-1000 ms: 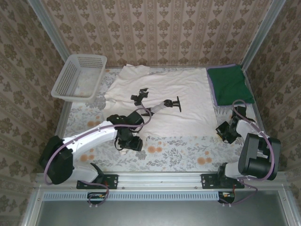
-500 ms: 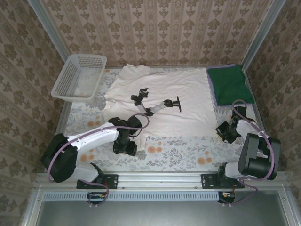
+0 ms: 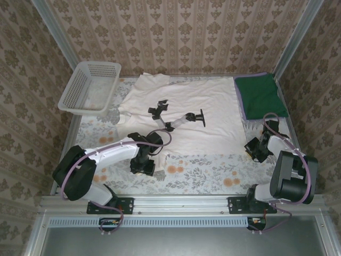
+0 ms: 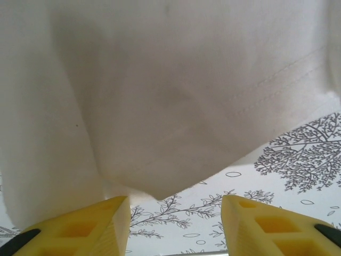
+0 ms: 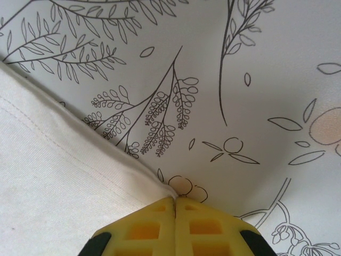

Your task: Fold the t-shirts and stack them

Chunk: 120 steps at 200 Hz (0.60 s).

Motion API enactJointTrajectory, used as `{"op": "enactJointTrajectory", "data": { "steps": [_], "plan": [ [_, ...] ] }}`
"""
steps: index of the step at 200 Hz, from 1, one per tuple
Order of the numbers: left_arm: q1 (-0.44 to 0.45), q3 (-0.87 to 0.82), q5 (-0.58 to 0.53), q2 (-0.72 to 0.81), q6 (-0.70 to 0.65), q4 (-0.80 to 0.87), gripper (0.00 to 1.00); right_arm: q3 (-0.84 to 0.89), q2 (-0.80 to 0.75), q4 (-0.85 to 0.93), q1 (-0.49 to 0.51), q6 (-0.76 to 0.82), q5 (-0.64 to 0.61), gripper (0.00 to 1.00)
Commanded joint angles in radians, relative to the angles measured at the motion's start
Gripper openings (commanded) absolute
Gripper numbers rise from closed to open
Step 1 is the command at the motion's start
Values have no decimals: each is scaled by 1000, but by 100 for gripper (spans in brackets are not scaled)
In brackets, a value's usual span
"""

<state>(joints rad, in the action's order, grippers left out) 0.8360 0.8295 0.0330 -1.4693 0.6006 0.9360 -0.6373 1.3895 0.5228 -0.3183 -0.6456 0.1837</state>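
white plastic mesh basket (image 3: 88, 88) sits at 10 o'clock on the floral tablecloth (image 3: 208, 172), tilted against the left wall. the left gripper (image 3: 144, 166) is low at 7 o'clock, at the near-left corner of the cream-white t-shirt (image 3: 213, 106). in the left wrist view its yellow fingers (image 4: 96, 226) stand apart with nothing between them, and the shirt's stitched hem corner (image 4: 160, 192) hangs just above the gap. the cream shirt lies spread flat from the centre toward 12 o'clock, its black print (image 3: 178, 118) facing up. the right gripper (image 3: 251, 148) is at 4 o'clock. its fingers (image 5: 154, 226) are pressed together at the shirt's near-right corner (image 5: 80, 181), and whether cloth is pinched cannot be told. the dark green t-shirt (image 3: 261, 96) lies folded at 2 o'clock, beside the cream one.
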Motion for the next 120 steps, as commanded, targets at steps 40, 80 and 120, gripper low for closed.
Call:
{"op": "enactJointTrajectory", "data": {
  "steps": [40, 80, 120],
  "plan": [
    [-2, -9, -97, -38, 29, 32, 45, 13, 39, -90, 7, 18, 31, 0],
    [1, -33, -94, -58, 35, 2, 33, 11, 44, -91, 7, 17, 32, 0],
    [9, -40, -123, -58, 45, 24, 21, 7, 48, -90, 7, 17, 30, 0]
  ]
}}
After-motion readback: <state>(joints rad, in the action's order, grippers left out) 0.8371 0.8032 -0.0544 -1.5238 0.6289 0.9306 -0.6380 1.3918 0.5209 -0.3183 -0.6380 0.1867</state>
